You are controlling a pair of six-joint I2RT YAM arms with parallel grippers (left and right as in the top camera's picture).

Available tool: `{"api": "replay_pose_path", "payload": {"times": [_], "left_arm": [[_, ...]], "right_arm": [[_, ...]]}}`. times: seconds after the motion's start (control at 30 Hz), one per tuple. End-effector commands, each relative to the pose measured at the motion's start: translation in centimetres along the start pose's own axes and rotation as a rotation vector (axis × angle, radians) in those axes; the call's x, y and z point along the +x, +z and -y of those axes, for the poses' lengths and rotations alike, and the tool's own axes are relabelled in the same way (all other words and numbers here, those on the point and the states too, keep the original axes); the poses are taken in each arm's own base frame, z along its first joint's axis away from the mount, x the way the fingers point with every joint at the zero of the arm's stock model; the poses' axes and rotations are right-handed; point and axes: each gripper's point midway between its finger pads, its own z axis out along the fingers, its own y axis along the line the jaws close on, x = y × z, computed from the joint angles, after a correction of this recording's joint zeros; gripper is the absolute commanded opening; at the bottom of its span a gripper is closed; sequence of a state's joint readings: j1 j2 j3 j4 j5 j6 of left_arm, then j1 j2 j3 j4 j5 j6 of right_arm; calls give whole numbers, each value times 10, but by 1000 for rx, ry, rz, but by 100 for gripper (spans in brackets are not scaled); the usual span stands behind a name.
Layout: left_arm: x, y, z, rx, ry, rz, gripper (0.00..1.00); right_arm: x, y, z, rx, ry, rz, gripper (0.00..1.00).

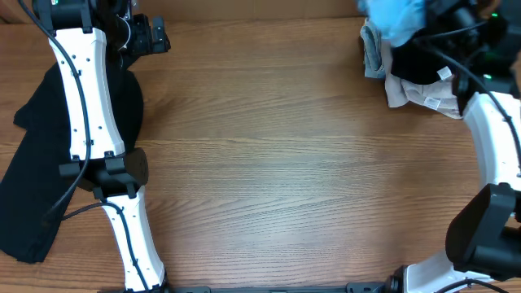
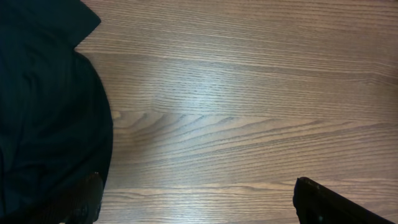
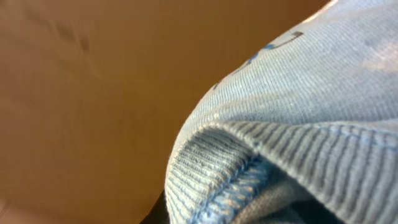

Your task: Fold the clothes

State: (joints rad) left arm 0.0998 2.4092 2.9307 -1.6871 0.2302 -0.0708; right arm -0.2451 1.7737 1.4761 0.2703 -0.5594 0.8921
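My left claw (image 2: 205, 208) gapes wide and empty beside the black garment (image 2: 43, 112), while my right claw is at the light blue T-shirt (image 1: 395, 18) at the far right, its grip nearly shut on the cloth; that limp, light knit I'd pinch at its ribbed collar (image 3: 249, 168).

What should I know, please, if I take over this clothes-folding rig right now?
Left gripper: jaws open, empty, over bare table beside the black garment, which lies crumpled at the left edge.
Right gripper: jaws nearly shut, holding the light blue T-shirt, bunched right at its camera, beside the heap of other clothes, far right.
Done: nothing folded yet. Left: spread and fold every garment.
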Motion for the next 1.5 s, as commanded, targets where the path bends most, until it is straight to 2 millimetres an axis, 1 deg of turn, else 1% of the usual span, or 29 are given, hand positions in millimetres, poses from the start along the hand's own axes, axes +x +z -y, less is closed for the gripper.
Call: {"api": "replay_pose_path", "payload": {"times": [0.0,0.17,0.27,0.33,0.43,0.53,0.57,0.63,0.67,0.7,0.73,0.77,0.83,0.9,1.0,1.07,1.17,1.2,1.33,1.4,1.47], "left_arm": [[0,4,-5,-11,16,-8,100],[0,4,-5,-11,17,-5,100],[-1,4,-5,-11,17,-4,100],[-1,4,-5,-11,17,-3,100],[-1,4,-5,-11,13,-2,100],[-1,4,-5,-11,13,-3,100],[-1,4,-5,-11,13,-3,100],[-1,4,-5,-11,13,-2,100],[-1,4,-5,-11,14,-1,100],[-2,4,-5,-11,14,2,100],[-3,4,-5,-11,15,5,100],[-3,4,-5,-10,15,6,100],[-3,4,-5,-10,15,5,100],[-3,4,-5,-11,15,5,100],[-3,4,-5,-11,16,6,100],[-3,4,-5,-11,16,6,100],[-3,4,-5,-11,16,6,100],[-3,4,-5,-11,15,5,100],[-3,4,-5,-11,15,5,100],[-3,4,-5,-11,16,6,100],[-3,4,-5,-12,16,5,100]], "right_arm": [[-24,-2,17,27,37,82,4],[-43,-4,52,64,47,155,4],[-49,-3,75,82,96,172,4],[-45,0,92,104,114,162,4],[-34,2,129,182,159,143,4],[-24,-6,171,316,209,136,4],[-21,-10,182,360,209,127,11],[-15,-15,193,409,165,94,49],[-11,-18,198,431,145,75,66],[-5,-21,205,460,140,51,78],[0,-25,211,487,142,29,84],[6,-29,218,521,150,8,88],[18,-41,234,603,159,-32,92],[28,-49,241,646,145,-82,93],[35,-58,242,684,109,-130,98],[32,-63,234,690,73,-141,100],[20,-67,211,670,3,-135,100],[11,-71,200,671,-29,-117,100],[-9,-82,170,679,-108,-70,100],[-14,-90,154,676,-162,-77,100],[-16,-102,146,718,-169,-70,100]]}}
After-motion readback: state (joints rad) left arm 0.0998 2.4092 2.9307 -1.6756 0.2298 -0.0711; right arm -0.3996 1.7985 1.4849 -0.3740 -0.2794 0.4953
